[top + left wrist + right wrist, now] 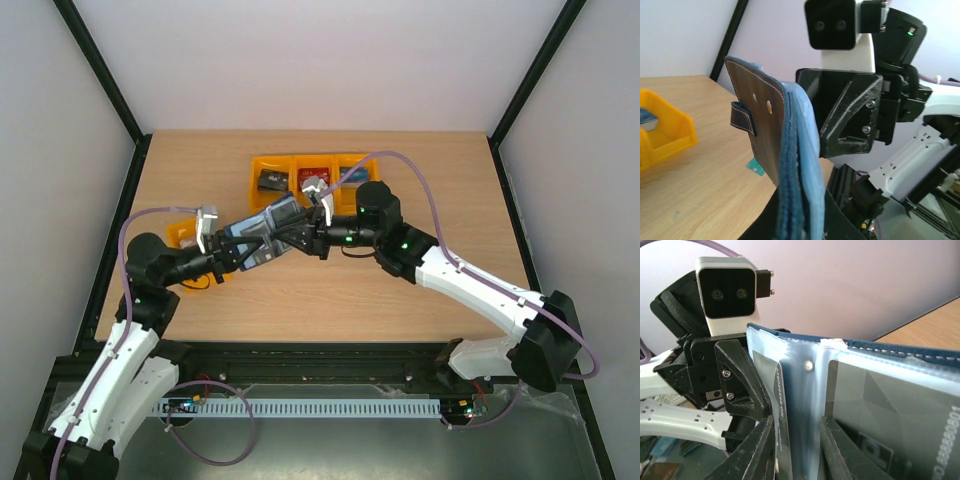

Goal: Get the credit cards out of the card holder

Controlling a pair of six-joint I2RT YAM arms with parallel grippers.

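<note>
Jaws of the left gripper (232, 256) clench one end of the holder (265, 235), keeping it aloft over the counter (330, 290) so its sleeves (795, 385) face the right gripper (796, 420). That gripper's jaws straddle a sleeved card (780, 410); whether they grip it, I cannot tell.

Dark card (880, 420) inside card holder (900, 351): pale digits near edge, roughly "88888601"; rest unreadable.

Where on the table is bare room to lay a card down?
Free: the strip of table between the card holder and the near edge, and the far right corner beside the orange bins. Crowded: middle left, around the card holder.
</note>
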